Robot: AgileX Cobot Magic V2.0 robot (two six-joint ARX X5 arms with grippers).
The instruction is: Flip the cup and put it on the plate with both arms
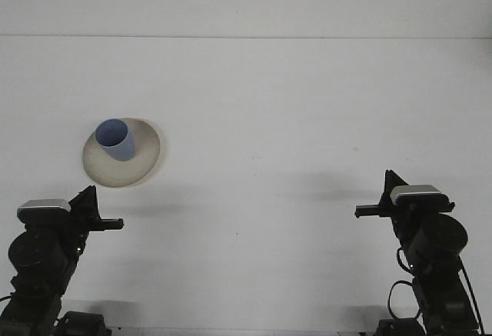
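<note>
A blue cup (116,141) stands upright, mouth up, on the back left part of a cream plate (137,165) at the left of the white table. My left gripper (87,195) sits at the front left, just in front of the plate and not touching it; its fingers are shut with nothing in them. My right gripper (392,182) is far off at the front right, also shut and holding nothing.
The white table (261,105) stretches bare between the two arms and back to the wall line.
</note>
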